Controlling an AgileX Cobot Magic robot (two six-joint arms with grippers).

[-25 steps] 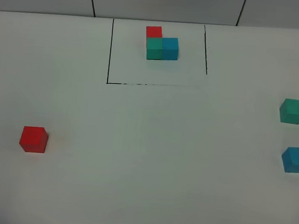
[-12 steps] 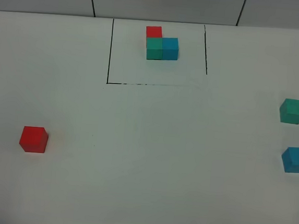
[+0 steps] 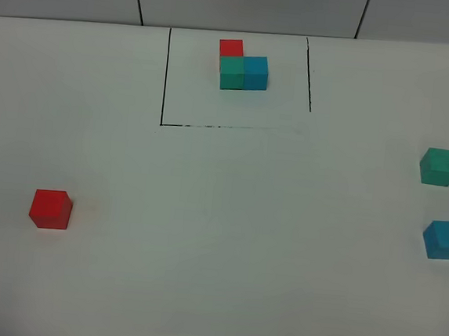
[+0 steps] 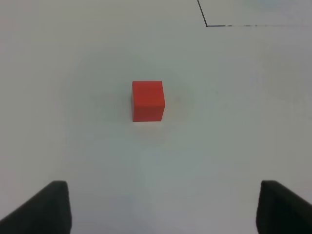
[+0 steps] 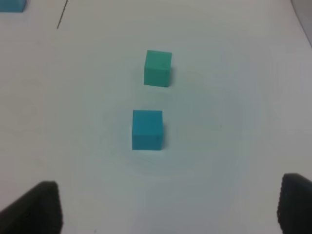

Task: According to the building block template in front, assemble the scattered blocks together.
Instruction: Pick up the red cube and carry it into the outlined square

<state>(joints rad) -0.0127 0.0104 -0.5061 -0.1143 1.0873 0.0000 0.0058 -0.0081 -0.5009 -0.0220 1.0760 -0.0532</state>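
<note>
The template (image 3: 244, 66) is an L of red, teal-green and blue cubes inside a thin black outline at the back centre. A loose red cube (image 3: 51, 209) sits at the left; it also shows in the left wrist view (image 4: 147, 100), ahead of my left gripper (image 4: 163, 209), which is open and empty. A loose teal-green cube (image 3: 438, 166) and a loose blue cube (image 3: 445, 239) sit at the right edge. The right wrist view shows the teal-green (image 5: 157, 68) and blue (image 5: 146, 129) cubes ahead of my right gripper (image 5: 168, 209), open and empty. Neither gripper shows in the high view.
A white table (image 3: 226, 239) carries everything. The black outline's corner (image 4: 206, 25) shows in the left wrist view. A tiled wall (image 3: 239, 4) runs behind the table's far edge.
</note>
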